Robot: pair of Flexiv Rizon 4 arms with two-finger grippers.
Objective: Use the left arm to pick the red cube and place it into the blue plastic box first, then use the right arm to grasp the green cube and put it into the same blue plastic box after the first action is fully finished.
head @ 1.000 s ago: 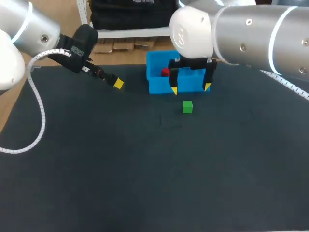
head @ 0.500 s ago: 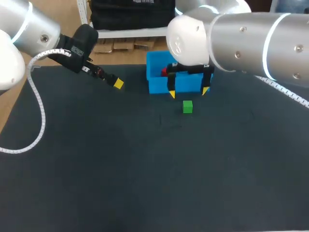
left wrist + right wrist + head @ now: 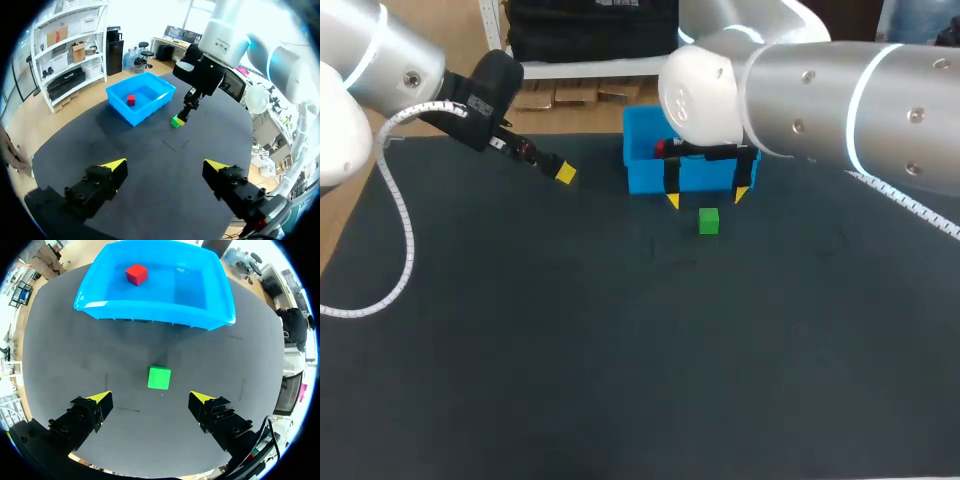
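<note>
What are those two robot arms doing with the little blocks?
They are putting blocks into the blue box. The red block already lies inside it. The green block sits on the table just in front of the box. The right arm's fingers hang over the green block, open and not touching it. The left arm's fingers are open too, off to the side, holding nothing.
</note>
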